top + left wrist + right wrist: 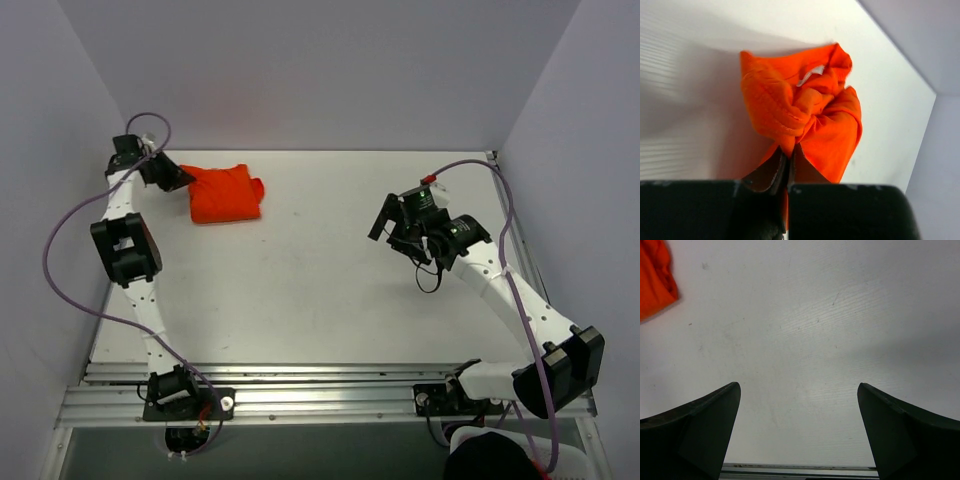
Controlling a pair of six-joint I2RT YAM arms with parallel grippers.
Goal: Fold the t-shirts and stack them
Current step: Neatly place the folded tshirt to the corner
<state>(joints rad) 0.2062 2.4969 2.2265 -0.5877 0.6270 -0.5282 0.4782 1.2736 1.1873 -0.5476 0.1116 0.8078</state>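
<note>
A bright orange-red t-shirt (225, 194) lies folded into a compact rectangle at the back left of the table. My left gripper (178, 178) sits at the t-shirt's left edge, shut on a pinch of its cloth. In the left wrist view the t-shirt (805, 115) rises crumpled from between the closed fingertips of the left gripper (789, 156). My right gripper (392, 222) hovers over the right half of the table, open and holding nothing. Its wrist view shows the right gripper (799, 390) over bare table, with an edge of the t-shirt (655, 280) at top left.
The white table (320, 280) is closed in by walls at the back and both sides. A metal rail (320, 385) runs along the near edge where the arm bases stand. Purple cables loop beside both arms.
</note>
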